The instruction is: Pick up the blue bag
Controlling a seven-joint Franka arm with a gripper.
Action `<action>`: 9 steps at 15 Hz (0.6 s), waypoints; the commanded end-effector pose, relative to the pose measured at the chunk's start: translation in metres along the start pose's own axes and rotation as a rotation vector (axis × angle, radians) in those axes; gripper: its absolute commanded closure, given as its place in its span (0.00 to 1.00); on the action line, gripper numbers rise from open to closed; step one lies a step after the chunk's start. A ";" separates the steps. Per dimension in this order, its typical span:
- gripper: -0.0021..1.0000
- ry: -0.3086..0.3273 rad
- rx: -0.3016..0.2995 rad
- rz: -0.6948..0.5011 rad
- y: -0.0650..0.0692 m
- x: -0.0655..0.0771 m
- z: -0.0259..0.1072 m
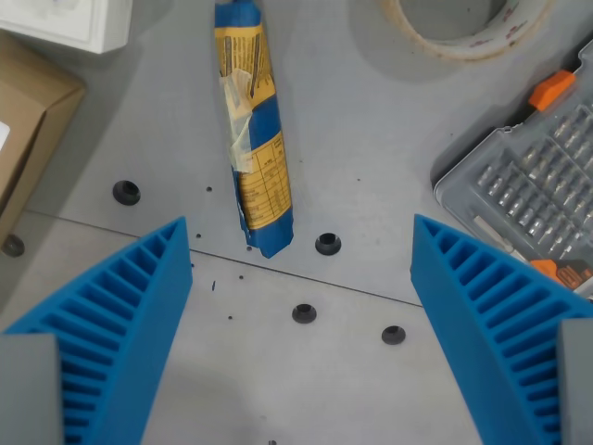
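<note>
Blue bag [255, 130] with yellow label, lying lengthwise on grey surface [371, 139], upper centre, ahead of gripper [301, 255], blue ribbed jaws spread wide and released, touching nothing, tape roll [463, 28] upper right, bit case [533, 185] right, cardboard box [23, 120] left

The blue bag [255, 130], printed with yellow panels, is seen lying lengthwise on the grey table [371, 139], its near end just beside a seam and a bolt hole [327, 244]. The gripper [301, 269] is held spread wide above the surface, its ribbed blue fingers [130, 315] apart from the bag. A tape roll [463, 23] is seen far right, a bit case [533, 181] right, a cardboard box [23, 130] left.
</note>
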State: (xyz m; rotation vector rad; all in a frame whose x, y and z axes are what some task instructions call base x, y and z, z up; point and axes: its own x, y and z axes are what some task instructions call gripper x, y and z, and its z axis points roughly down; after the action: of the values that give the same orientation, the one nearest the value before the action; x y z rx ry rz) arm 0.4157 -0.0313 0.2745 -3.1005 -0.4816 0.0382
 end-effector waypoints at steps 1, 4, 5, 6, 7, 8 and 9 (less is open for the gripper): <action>0.00 0.051 -0.022 -0.036 -0.002 0.001 0.008; 0.00 0.064 -0.028 -0.054 -0.004 0.000 0.015; 0.00 0.069 -0.029 -0.059 -0.005 0.000 0.017; 0.00 0.074 -0.032 -0.064 -0.007 -0.001 0.020; 0.00 0.080 -0.034 -0.069 -0.008 -0.002 0.022; 0.00 0.084 -0.037 -0.074 -0.010 -0.003 0.024; 0.00 0.089 -0.038 -0.081 -0.011 -0.004 0.026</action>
State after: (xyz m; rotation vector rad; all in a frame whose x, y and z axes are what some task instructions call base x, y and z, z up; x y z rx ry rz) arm 0.4163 -0.0254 0.2532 -3.0947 -0.5204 0.0638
